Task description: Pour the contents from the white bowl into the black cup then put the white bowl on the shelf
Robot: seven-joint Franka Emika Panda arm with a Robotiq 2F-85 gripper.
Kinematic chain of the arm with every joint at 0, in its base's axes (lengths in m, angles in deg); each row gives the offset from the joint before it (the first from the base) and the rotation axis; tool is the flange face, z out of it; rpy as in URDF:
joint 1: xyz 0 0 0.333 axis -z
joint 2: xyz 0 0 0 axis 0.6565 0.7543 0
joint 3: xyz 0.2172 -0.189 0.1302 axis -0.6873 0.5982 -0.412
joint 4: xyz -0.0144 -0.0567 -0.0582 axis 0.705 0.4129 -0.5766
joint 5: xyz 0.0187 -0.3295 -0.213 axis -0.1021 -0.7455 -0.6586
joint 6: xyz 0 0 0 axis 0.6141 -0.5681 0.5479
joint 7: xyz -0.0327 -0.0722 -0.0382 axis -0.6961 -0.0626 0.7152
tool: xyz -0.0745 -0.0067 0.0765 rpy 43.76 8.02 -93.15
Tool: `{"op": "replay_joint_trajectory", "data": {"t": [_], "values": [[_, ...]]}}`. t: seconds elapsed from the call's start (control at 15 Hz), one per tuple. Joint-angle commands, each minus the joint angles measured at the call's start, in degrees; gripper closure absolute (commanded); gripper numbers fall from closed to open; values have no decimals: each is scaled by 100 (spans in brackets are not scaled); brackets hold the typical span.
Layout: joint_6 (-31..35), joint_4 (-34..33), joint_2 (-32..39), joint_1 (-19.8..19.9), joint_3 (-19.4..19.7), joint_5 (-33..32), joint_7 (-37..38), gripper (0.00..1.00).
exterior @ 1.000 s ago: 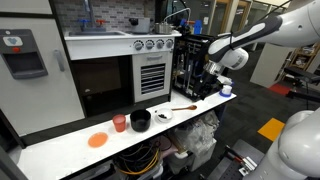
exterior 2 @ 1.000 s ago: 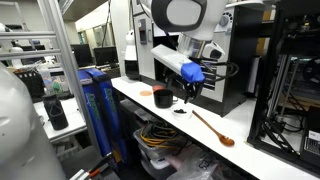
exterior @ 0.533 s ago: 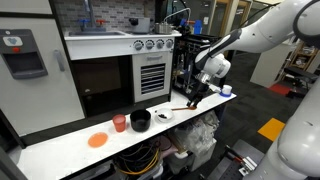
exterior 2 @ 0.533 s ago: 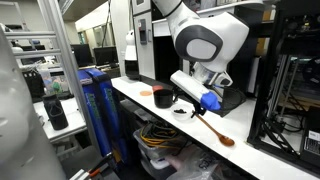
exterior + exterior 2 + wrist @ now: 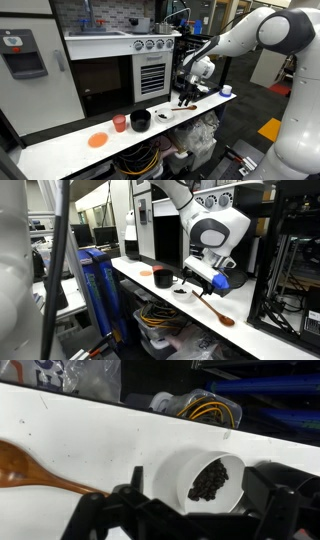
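**Scene with the arm over the desk.** The white bowl (image 5: 178,480) sits on the desk (image 5: 60,152), right of centre in the wrist view and mid-frame in both exterior views. It holds a small heap of dark coffee beans. The fingers (image 5: 130,495) are spread apart, one on each side of the bowl near the bottom edge of the wrist view, and they grip nothing. They do not touch the rim. The black cup (image 5: 140,121) stands just left of the bowl. The shelf (image 5: 108,104) is the floor of the dark recess above and left of it.

**Risks, as judged.**
- A lopsided pinch on the shallow rim could tilt the bowl and scatter the beans on the desk.
- The cup is close beside the bowl, so a finger may nudge it on closing.
- The cup mouth looks no wider than the bowl, so a fast or misaligned tip could spill past it.
- The wooden spoon (image 5: 40,472), at the left of the wrist view, could be struck by a low sweep.

**Count.**
- One white bowl
- One black cup
- One red cup (image 5: 120,123)
- One orange disc (image 5: 97,140)
- One wooden spoon
- One small blue-and-white cup (image 5: 226,90)
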Motion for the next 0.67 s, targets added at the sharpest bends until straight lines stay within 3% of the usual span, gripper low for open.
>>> {"op": "replay_joint_trajectory", "data": {"t": [0.0,0.6], "values": [[67,-408,418,264,-411,137,40,0],[955,-466,739,320,-884,504,410,0]]}}
